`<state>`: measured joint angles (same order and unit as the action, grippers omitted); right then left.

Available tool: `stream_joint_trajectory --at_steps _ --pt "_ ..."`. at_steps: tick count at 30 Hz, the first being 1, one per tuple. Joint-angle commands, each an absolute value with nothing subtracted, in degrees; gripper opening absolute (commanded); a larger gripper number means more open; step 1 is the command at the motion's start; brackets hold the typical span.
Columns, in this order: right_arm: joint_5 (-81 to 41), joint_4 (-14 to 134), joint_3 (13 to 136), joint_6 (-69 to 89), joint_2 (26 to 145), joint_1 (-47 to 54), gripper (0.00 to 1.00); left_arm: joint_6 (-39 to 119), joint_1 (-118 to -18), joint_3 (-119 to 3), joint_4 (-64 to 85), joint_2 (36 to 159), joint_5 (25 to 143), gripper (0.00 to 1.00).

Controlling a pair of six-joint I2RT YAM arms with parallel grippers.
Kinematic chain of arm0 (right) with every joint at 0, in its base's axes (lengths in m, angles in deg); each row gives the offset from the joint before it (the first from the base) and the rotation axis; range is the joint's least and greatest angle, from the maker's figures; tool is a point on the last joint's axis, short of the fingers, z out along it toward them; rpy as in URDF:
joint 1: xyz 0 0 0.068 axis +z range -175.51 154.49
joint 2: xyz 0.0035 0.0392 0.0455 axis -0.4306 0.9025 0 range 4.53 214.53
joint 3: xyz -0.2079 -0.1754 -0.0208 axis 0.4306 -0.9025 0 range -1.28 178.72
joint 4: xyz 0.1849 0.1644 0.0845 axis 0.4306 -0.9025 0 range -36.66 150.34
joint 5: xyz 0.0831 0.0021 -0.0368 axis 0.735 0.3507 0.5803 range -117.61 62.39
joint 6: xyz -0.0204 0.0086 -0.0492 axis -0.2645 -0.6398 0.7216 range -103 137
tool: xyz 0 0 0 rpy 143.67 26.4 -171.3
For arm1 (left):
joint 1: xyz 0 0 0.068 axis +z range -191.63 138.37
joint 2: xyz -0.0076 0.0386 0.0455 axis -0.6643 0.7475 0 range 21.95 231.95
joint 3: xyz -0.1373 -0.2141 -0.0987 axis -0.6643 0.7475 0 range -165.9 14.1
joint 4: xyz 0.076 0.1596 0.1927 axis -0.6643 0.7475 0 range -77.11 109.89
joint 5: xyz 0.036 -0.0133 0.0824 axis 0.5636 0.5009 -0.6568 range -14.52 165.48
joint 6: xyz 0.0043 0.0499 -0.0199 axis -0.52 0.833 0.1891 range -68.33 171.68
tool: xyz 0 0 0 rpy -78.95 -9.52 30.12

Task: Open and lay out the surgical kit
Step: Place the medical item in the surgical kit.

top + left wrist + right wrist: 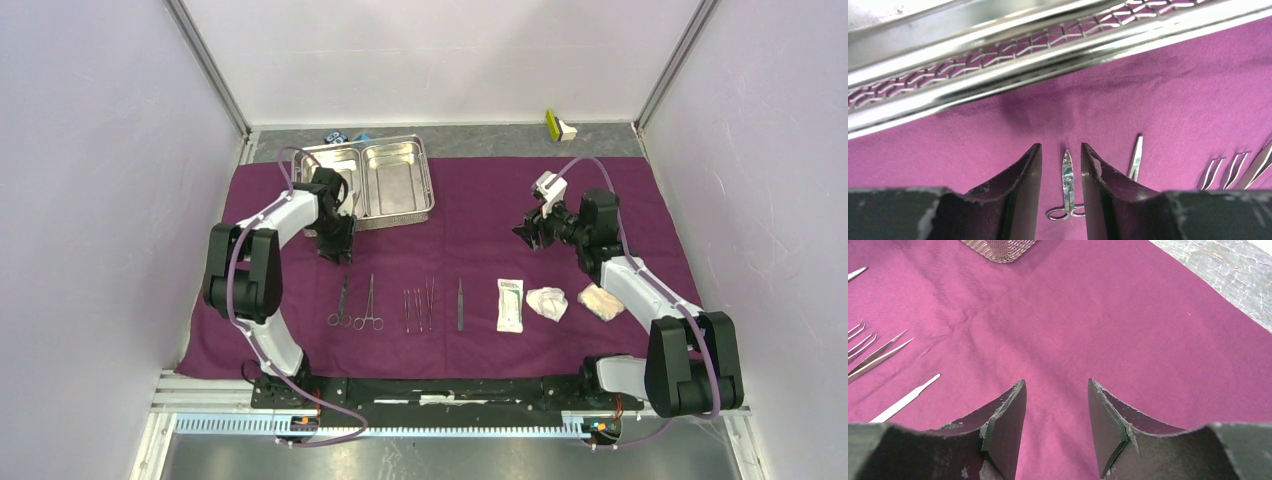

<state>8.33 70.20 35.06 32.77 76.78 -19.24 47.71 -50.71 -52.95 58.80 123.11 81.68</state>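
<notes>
Left wrist: shiny mesh-walled steel tray [1058,37]

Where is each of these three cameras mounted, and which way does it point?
Top external: fixed above and behind the robot, looking down on the purple cloth, steel tray and row of instruments; both arms show whole.
Left wrist: on the left arm, looking past the open left gripper at ring-handled forceps and the tray's side.
Right wrist: on the right arm, looking past the open right gripper across mostly bare cloth.
Shared: cloth and tray appear in all three.
</notes>
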Motion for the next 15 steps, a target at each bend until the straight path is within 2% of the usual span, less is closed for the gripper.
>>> stream_joint_trajectory --at_steps 1,15 --pt "8.8 72.6 34.7 33.5 76.5 -19.5 0.55 49.9 -50.0 -53.5 57.0 124.1 83.0 0.40" --pt "8.4 72.4 34.9 33.6 77.4 -19.4 0.55 50.1 -49.6 -52.1 57.8 124.7 84.4 0.27"
